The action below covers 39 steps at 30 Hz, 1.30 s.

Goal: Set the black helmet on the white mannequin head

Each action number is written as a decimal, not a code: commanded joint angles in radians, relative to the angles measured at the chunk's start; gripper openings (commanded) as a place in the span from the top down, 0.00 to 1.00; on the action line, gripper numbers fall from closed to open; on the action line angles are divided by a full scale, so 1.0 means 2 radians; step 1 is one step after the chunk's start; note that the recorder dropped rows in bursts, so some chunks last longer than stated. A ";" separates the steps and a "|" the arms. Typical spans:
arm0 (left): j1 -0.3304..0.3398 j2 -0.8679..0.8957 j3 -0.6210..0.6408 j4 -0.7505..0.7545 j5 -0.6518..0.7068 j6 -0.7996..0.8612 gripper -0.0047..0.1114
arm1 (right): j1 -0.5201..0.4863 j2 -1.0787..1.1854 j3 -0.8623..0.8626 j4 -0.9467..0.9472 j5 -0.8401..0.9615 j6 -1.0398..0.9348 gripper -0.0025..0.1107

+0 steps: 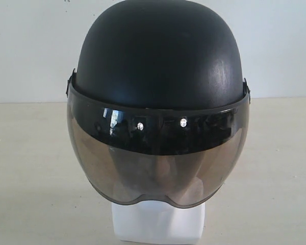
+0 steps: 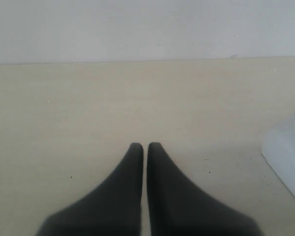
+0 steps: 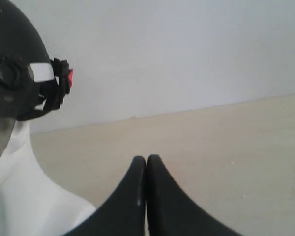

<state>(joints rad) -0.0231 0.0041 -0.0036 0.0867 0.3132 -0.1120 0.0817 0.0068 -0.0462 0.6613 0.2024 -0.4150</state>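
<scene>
The black helmet sits on the white mannequin head, its smoky visor down over the face. Only the blocky white neck base shows below the visor in the exterior view. In the right wrist view the helmet's side with its strap buckle rests over the white mannequin head's neck and shoulder. My right gripper is shut and empty beside that base. My left gripper is shut with nothing in it, over bare table, with a corner of the white base off to one side.
A pale beige table carries the head, and a plain white wall stands behind it. Neither arm shows in the exterior view.
</scene>
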 commanded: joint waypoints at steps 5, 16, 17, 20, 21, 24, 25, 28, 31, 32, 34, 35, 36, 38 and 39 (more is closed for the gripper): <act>0.001 -0.002 0.002 0.000 0.000 -0.004 0.92 | 0.016 -0.003 0.023 0.003 -0.029 -0.010 0.98; 0.001 -0.002 0.002 0.000 0.000 -0.004 0.92 | 0.016 -0.003 0.023 0.003 -0.051 -0.064 0.98; 0.001 -0.002 0.002 0.000 0.000 -0.004 0.92 | 0.016 -0.003 0.023 0.001 -0.051 -0.065 0.98; 0.001 -0.002 0.002 0.000 0.000 -0.004 0.92 | 0.016 -0.003 0.023 -0.041 -0.044 -0.035 0.98; 0.001 -0.002 0.002 0.000 0.000 -0.004 0.92 | 0.016 -0.003 0.023 -0.074 -0.042 0.000 0.98; 0.001 -0.002 0.002 0.000 0.000 -0.004 0.92 | 0.016 -0.003 0.023 -0.250 -0.029 0.171 0.98; 0.001 -0.002 0.002 0.000 0.000 -0.004 0.92 | 0.016 -0.003 0.023 -0.299 -0.021 0.223 0.98; 0.001 -0.002 0.002 0.000 0.000 -0.004 0.92 | 0.016 -0.003 0.023 -0.357 0.023 0.283 0.98; 0.001 -0.002 0.002 0.000 0.000 -0.004 0.92 | 0.016 -0.003 0.023 -0.360 0.047 0.279 0.98; 0.001 -0.002 0.002 0.000 0.000 -0.004 0.92 | 0.016 -0.003 0.023 -0.362 0.046 0.279 0.98; 0.001 -0.002 0.002 0.000 0.000 -0.004 0.92 | 0.016 -0.003 0.023 -0.362 0.062 0.279 0.98; 0.001 -0.002 0.002 0.000 0.000 -0.004 0.92 | 0.016 -0.003 0.023 -0.355 0.069 0.282 0.98; 0.001 -0.002 0.002 0.000 0.000 -0.004 0.92 | 0.016 -0.003 0.023 -0.349 0.072 0.283 0.98; 0.001 -0.002 0.002 0.000 0.000 -0.004 0.92 | 0.016 -0.003 0.023 -0.347 0.081 0.281 0.98; 0.001 -0.002 0.002 0.000 0.000 -0.004 0.92 | 0.016 -0.003 0.023 -0.348 0.088 0.276 0.98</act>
<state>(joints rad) -0.0231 0.0041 -0.0036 0.0867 0.3150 -0.1120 0.1104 0.0054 0.0001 -0.0372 0.3477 0.1435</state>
